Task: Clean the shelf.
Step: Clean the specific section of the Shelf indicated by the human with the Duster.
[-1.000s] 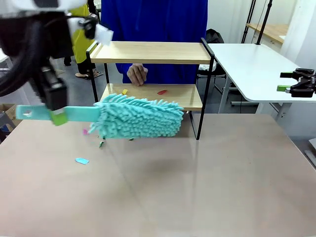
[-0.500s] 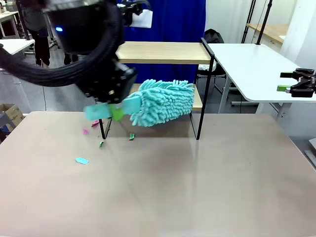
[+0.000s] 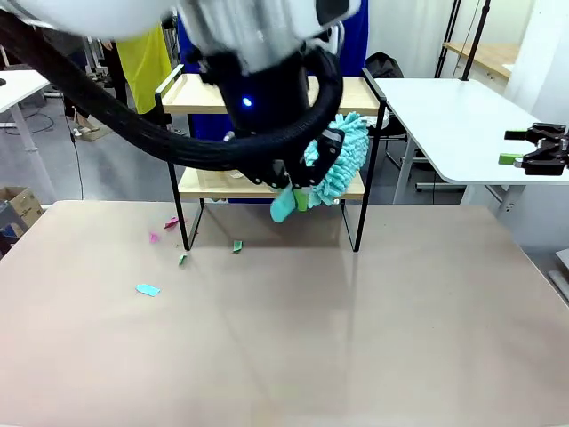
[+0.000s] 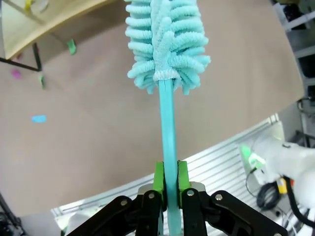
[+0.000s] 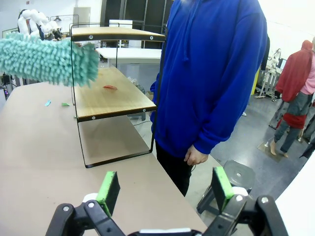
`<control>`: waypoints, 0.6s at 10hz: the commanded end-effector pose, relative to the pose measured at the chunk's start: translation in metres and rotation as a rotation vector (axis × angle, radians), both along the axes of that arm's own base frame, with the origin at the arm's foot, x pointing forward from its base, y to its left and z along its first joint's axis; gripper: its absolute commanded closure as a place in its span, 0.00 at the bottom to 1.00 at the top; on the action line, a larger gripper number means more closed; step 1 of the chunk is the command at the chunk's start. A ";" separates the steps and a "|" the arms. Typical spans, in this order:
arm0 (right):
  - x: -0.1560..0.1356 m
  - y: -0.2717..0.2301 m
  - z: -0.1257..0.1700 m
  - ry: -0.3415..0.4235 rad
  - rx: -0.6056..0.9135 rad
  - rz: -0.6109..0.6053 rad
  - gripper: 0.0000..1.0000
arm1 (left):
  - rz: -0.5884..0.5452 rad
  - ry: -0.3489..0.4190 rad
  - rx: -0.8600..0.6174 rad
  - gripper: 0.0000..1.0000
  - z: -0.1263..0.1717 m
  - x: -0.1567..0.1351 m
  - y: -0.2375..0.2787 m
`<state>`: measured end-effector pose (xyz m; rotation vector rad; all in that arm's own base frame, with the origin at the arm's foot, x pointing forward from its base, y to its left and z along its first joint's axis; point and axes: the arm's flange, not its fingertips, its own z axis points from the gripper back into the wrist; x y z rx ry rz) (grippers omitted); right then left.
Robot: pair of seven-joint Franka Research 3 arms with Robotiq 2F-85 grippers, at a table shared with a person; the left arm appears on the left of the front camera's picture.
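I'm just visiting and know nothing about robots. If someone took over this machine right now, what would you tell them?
Left gripper: shut on the teal duster handle; its fluffy head is at the shelf's right end, between the boards.
Right gripper: open, empty, off to the right.
Done: several paper scraps lie on the table near the shelf's left leg.
Left: a red scrap lies on the lower board.
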<state>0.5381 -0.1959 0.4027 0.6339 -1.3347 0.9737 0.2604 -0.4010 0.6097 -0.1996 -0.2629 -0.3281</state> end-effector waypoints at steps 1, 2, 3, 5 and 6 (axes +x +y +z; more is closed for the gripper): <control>-0.001 0.002 0.002 -0.003 -0.001 0.001 0.00 | 0.078 -0.027 0.041 0.87 -0.014 0.027 -0.024; -0.001 0.002 0.002 -0.003 -0.001 0.001 0.00 | 0.085 0.003 0.007 0.87 -0.017 0.031 -0.033; -0.001 0.002 0.002 -0.003 -0.001 0.001 0.00 | 0.062 0.050 0.035 0.87 -0.014 0.029 -0.033; -0.001 0.002 0.002 -0.003 -0.001 0.001 0.00 | 0.047 0.004 0.019 0.87 -0.027 0.027 -0.017; -0.001 0.002 0.002 -0.003 -0.001 0.001 0.00 | 0.047 0.004 0.019 0.87 -0.027 0.027 -0.017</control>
